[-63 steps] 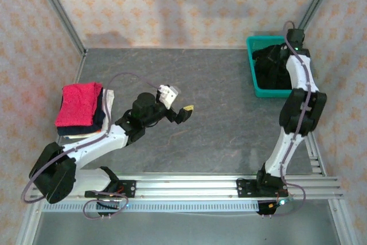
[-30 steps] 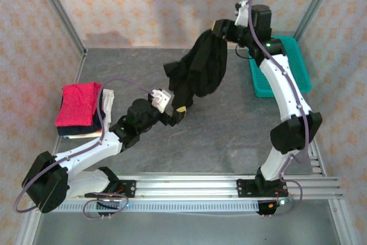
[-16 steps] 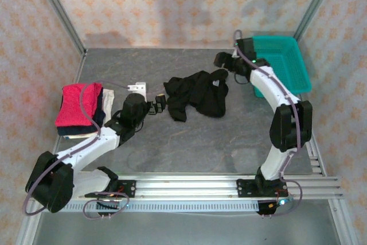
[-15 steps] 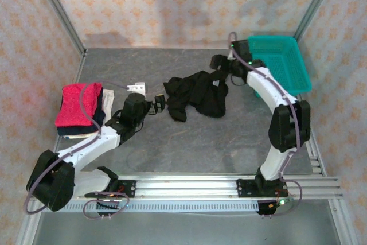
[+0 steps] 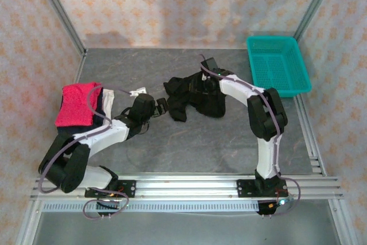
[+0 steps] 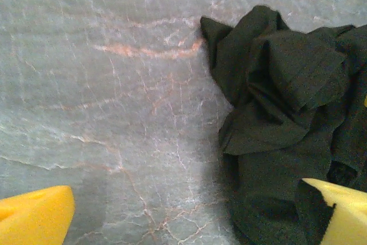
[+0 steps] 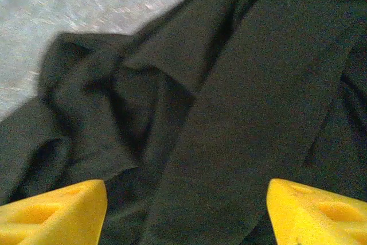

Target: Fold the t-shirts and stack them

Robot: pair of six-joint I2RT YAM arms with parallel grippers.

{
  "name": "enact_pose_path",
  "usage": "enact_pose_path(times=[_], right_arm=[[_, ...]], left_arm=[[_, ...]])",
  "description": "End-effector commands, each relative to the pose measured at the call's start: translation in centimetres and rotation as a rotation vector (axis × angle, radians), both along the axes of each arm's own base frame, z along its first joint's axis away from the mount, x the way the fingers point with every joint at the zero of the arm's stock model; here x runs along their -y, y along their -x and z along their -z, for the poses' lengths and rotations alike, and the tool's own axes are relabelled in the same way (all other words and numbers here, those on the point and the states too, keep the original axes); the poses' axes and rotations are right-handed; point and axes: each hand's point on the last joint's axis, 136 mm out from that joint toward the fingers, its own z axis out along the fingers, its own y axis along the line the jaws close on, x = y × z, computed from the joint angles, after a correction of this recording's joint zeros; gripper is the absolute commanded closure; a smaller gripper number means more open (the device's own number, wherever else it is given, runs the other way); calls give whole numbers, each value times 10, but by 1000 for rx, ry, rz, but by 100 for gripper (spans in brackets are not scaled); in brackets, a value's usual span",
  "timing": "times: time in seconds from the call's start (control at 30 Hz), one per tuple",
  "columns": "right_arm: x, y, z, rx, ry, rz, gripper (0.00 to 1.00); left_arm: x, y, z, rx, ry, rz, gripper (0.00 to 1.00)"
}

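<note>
The black t-shirt (image 5: 200, 98) lies crumpled in the middle of my top view. My left gripper (image 6: 186, 199) is spread wide at its left edge. My right gripper (image 7: 186, 185) hangs over the cloth, fingers apart. The pink t-shirt (image 5: 77, 104) sits folded at the left.

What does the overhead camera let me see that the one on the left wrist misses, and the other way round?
Overhead: the teal basket and the folded stack topped by the crimson t-shirt. Left wrist: pinkish veins in the tabletop and the open left gripper with its yellow fingers, up close. Both: the crumpled black t-shirt lying on that tabletop.
</note>
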Motion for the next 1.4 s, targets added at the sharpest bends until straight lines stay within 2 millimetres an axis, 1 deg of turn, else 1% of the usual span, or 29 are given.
enact_pose_path(times=[0.0, 0.03, 0.1, 0.17, 0.2, 0.27, 0.37, 0.5, 0.57, 0.7, 0.83, 0.9, 0.97, 1.0, 1.1, 1.13, 1.17, 1.23, 1.3, 1.33, 1.37], right_arm=[[3, -8, 5, -21, 30, 17, 51], [4, -8, 8, -33, 25, 15, 57], [7, -9, 7, -39, 10, 18, 72], [14, -11, -6, -11, 2, 30, 95], [17, -12, -13, 7, -5, 36, 100], [21, -12, -36, 67, -36, 39, 100], [28, -9, -65, 133, -78, 44, 100], [39, -1, -101, 223, -131, 66, 100], [40, 4, -117, 255, -173, 68, 100], [48, 11, -143, 312, -189, 83, 100], [58, 15, -158, 357, -176, 107, 100], [62, 16, -159, 357, -171, 111, 100], [65, 17, -159, 356, -166, 117, 100], [67, 17, -159, 357, -166, 122, 100], [72, 20, -163, 367, -165, 131, 100], [75, 21, -167, 376, -164, 138, 100], [77, 21, -169, 380, -163, 141, 100], [83, 23, -172, 388, -155, 149, 100], [90, 26, -178, 399, -144, 161, 100], [97, 27, -182, 411, -133, 175, 100], [103, 28, -187, 425, -125, 188, 100]], left_arm=[[21, -14, -10, 16, 118, -2, 0], [24, -15, -7, 6, 126, -2, 0], [30, -17, -4, -6, 140, -3, 0], [36, -17, -1, -13, 155, -5, 3], [41, -17, -1, -15, 164, -1, 5], [49, -16, -1, -21, 180, 4, 9], [58, -12, -2, -32, 186, 0, 9], [63, -10, -1, -36, 202, -16, 10], [68, -11, 3, -51, 220, -17, 12], [76, -10, 11, -79, 258, -46, 15], [87, -13, 17, -106, 290, -57, 27], [92, -14, 19, -115, 293, -55, 33], [93, -15, 24, -131, 286, -59, 42], [93, -15, 27, -141, 277, -63, 44], [89, -13, 39, -166, 253, -84, 43], [89, -13, 43, -172, 254, -86, 46], [90, -13, 45, -176, 257, -87, 53], [92, -14, 47, -180, 264, -83, 74], [91, -15, 43, -170, 258, -84, 93], [88, -16, 37, -157, 246, -85, 100], [83, -16, 31, -143, 226, -88, 100]])
